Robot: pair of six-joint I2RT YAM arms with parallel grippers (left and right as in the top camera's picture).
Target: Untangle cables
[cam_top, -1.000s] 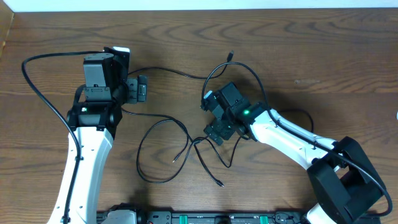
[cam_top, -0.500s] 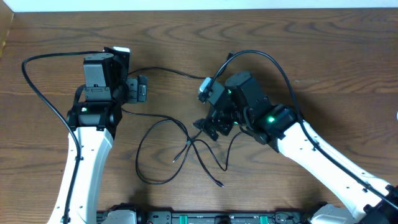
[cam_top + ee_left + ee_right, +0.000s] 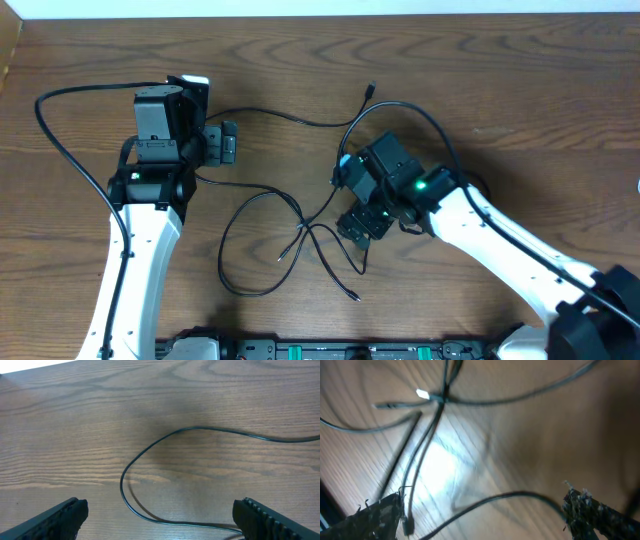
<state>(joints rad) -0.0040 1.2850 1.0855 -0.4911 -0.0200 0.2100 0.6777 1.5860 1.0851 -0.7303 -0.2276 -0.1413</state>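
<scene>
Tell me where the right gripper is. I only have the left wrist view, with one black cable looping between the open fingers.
Observer: The right gripper hovers just right of where the cables cross, mid-table.
Operator: Is it holding anything?
Observer: No. Its jaws stand open with nothing between them, though the right wrist view is blurred.
Operator: Any loose ends?
Observer: Yes. One plug end lies free on the far side, beyond that gripper.
</scene>
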